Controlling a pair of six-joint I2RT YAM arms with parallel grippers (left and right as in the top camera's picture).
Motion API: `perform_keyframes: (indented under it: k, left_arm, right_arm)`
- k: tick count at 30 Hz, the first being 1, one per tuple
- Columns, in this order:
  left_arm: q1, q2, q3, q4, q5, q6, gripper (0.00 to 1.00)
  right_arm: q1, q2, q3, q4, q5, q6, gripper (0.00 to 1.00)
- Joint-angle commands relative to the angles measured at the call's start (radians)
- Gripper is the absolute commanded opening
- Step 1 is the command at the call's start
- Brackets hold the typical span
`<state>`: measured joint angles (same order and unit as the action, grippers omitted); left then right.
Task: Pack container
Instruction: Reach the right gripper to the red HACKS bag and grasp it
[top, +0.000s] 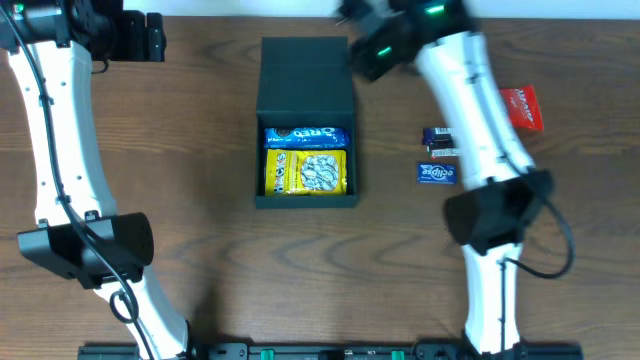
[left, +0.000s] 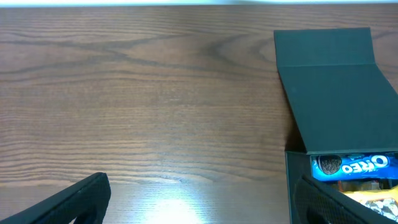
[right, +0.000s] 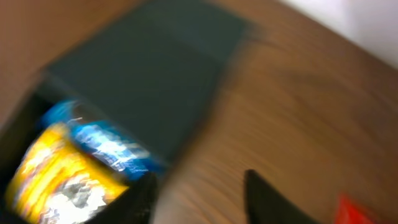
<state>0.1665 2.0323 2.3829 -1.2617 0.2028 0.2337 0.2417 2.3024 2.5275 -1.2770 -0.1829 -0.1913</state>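
The black container (top: 305, 75) sat mid-table (top: 200, 120), its flap lid thrown back, with an Oreo packet (top: 306, 136) and a yellow snack packet (top: 306, 172) inside. The left gripper (left: 199, 208) hung well to its side, fingers spread wide and empty. The right gripper (right: 199, 202), blurred, gaped near the lid, holding nothing.

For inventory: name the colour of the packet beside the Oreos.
The packet is yellow; the overhead view shows it best.

container (right: 143, 81) blurred, r wrist view

Even light, blurred right-wrist view
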Motion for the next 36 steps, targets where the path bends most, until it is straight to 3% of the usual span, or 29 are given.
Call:
perform_keyframes:
  k: [1,2,5,11,21,24,29,36]
  left_arm:
    - [0.003,-0.025,-0.007,-0.01,-0.003,0.006,0.96]
    - [0.003,-0.025,-0.007,-0.009,-0.003,0.006,0.96]
    - [0.003,-0.025,-0.007,-0.009,-0.003,0.006,0.95]
    - [0.003,-0.025,-0.007,-0.01,-0.003,0.006,0.95]
    - [0.003,-0.025,-0.007,-0.021,-0.003,0.006,0.95]
    - [0.003,-0.025,-0.007,-0.024,-0.003,0.006,0.95]
    - [0.003,-0.025,-0.007,-0.023,-0.003,0.006,0.96]
    - [0.003,-0.025,-0.007,-0.021,-0.003,0.006,0.95]
  right_arm:
    - [-0.132,0.007,-0.01,0.002,0.197,0.34,0.63]
    - [-0.168,0.011,-0.022,0.005,0.208,0.4,0.72]
    - [-0.265,0.012,-0.068,-0.003,0.187,0.553,0.83]
    - [-0.395,0.013,-0.208,-0.06,0.024,0.734,0.89]
    - [-0.563,-0.005,-0.421,-0.052,-0.161,0.727,0.87]
    - [-0.589,-0.061,-0.528,0.04,-0.174,0.718,0.86]
    - [-0.605,-0.15,-0.755,0.336,-0.247,0.798,0.88]
    - [-0.601,-0.151,-0.893,0.542,-0.23,0.895,0.87]
